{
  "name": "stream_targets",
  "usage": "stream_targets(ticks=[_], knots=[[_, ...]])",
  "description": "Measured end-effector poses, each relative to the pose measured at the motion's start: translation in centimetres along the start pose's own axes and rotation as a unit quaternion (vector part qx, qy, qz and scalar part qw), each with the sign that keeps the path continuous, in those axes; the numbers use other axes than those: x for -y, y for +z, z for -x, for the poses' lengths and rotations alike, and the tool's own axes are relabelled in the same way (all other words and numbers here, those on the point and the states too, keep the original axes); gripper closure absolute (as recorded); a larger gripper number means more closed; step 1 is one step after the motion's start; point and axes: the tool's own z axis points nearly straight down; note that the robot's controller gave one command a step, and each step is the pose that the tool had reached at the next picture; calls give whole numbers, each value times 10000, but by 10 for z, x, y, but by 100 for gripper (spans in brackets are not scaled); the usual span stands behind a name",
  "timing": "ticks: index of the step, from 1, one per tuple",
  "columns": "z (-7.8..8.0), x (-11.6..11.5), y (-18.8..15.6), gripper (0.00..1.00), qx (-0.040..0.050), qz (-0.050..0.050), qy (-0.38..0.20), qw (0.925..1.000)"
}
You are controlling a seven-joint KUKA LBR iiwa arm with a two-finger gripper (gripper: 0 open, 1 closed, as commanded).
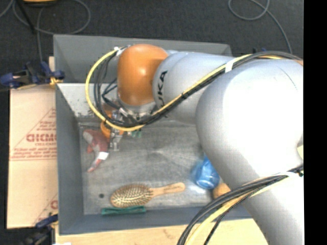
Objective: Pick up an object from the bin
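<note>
The arm (250, 131) bulks nearest, covering the bin's (69, 152) right side. Its end effector (114, 136) hangs low at the left, just beside a red toy (94, 141) with a white tip and over a small orange piece (105, 128) (wide or narrow, I cannot tell). The risk: closing off-centre could nudge the red toy against the left wall, or catch both pieces and drop one. The hairbrush (145, 193) lies well apart.

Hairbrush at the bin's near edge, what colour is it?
Hairbrush is light tan wood, seen in camera view.
</note>
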Motion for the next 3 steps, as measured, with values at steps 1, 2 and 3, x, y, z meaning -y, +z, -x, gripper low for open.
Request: stream_targets(ticks=[1, 2, 3], knots=[[0, 0, 0, 100, 0, 1, 1, 10000], [-1, 0, -4, 100, -20, -3, 4, 10000], [0, 0, -19, 100, -17, 0, 5, 10000]])
